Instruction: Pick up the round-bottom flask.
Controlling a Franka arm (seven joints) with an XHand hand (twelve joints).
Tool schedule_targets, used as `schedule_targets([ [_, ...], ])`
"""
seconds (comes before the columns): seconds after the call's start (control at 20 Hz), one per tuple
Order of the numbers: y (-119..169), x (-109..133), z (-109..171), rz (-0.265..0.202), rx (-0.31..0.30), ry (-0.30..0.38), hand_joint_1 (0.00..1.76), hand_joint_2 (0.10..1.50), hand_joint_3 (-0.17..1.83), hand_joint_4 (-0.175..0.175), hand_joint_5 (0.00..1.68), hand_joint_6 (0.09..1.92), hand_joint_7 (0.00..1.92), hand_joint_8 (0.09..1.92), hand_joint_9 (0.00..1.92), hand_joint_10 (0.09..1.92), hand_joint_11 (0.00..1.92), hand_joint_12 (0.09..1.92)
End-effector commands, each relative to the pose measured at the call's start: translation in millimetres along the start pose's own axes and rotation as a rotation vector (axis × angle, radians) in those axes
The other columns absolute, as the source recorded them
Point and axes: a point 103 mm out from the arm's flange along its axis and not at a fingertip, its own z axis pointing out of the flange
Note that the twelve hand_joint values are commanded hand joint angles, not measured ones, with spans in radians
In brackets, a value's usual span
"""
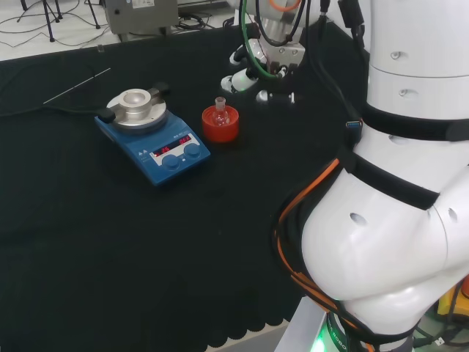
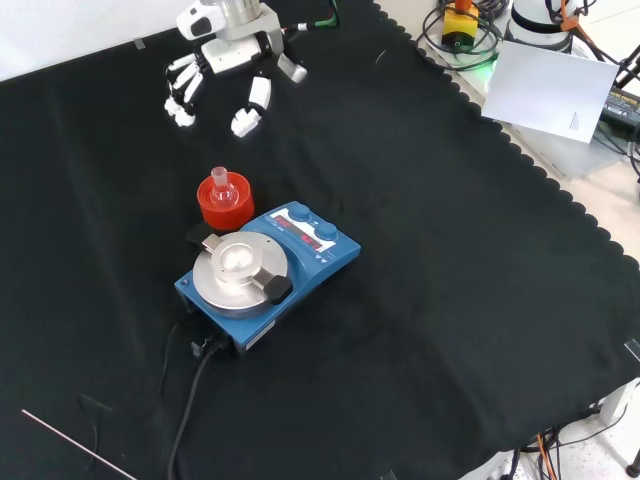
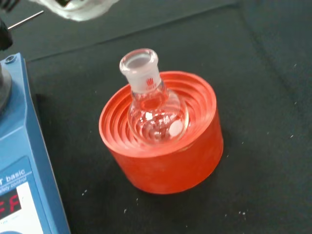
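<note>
I see a clear round-bottom flask (image 3: 155, 114) in a red ribbed stand (image 3: 165, 156) on my black cloth (image 2: 450, 280). At the stand's 9 o'clock in the head view is a blue stirrer plate (image 1: 154, 143) with a silver round top (image 1: 137, 106), black side knobs and red lit digits. My hand (image 2: 225, 55) is white with black joints.

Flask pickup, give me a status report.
Hand open, clear of flask. Flask upright in red stand, beside hotplate. Nothing between.
</note>
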Motion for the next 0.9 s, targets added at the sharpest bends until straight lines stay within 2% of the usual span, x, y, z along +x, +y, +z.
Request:
schedule_targets([
  [0.05,9.1,-3.9,23.5,-0.031,0.007,0.050,0.79,0.65,0.56,-0.005,0.71,0.09,0.31,0.59,0.43,0.62,0.00,1.36],
  [0.5,14.1,-8.4,46.0,-0.043,0.017,0.071,0.80,0.64,0.56,0.003,0.77,0.13,0.33,0.59,0.45,0.62,0.02,1.36],
  [0.55,13.7,-13.5,46.4,-0.147,0.041,0.188,0.80,0.64,0.56,0.003,0.77,0.14,0.33,0.59,0.45,0.61,0.02,1.36],
  [0.6,14.4,-17.7,47.7,-0.141,0.043,0.203,0.80,0.64,0.56,0.003,0.77,0.14,0.33,0.59,0.45,0.61,0.02,1.36],
  [0.7,15.7,-27.5,49.4,-0.144,0.043,0.210,0.81,0.64,0.56,0.004,0.76,0.18,0.34,0.57,0.46,0.60,0.02,1.36],
  [0.8,15.3,-24.5,50.8,-0.150,0.042,0.163,0.81,0.63,0.56,0.004,0.74,0.23,0.34,0.57,0.47,0.59,0.02,1.36],
  [0.9,15.2,-24.3,50.9,-0.158,0.034,0.157,0.81,0.63,0.57,0.005,0.69,0.33,0.34,0.56,0.47,0.58,0.02,1.36],
])
